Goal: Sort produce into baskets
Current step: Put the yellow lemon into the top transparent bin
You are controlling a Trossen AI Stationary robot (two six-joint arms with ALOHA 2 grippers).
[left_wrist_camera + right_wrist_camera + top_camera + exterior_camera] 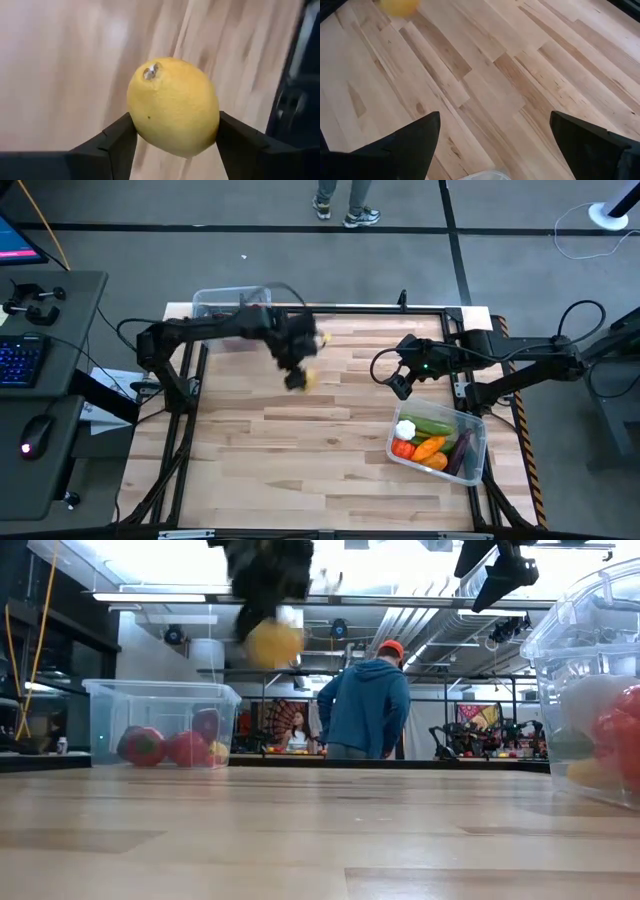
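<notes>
A yellow lemon point(172, 105) hangs in the air over the middle of the table, with my left gripper point(298, 376) shut on it; it also shows in the low view as the lemon point(273, 643). At the far left stands a clear basket point(160, 690) holding red produce and a yellow piece. The other clear basket point(478, 442), at the near right, holds white, green, orange, red and purple produce. My right gripper point(495, 145) hovers open over bare wood beside that basket, holding nothing. My left gripper pinches the lemon between its two fingers point(117, 142), one on each of its opposite sides point(136, 125). The fingers slant down from above. The lemon's stem end point(151, 71) faces the wrist camera. The lemon is lifted well clear of the table.
The wooden table point(300, 450) lies bare between the two baskets. A person in a blue hoodie point(365, 705) stands in the room beyond the far edge. A desk with a keyboard and mouse point(35, 370) sits off the table's left side.
</notes>
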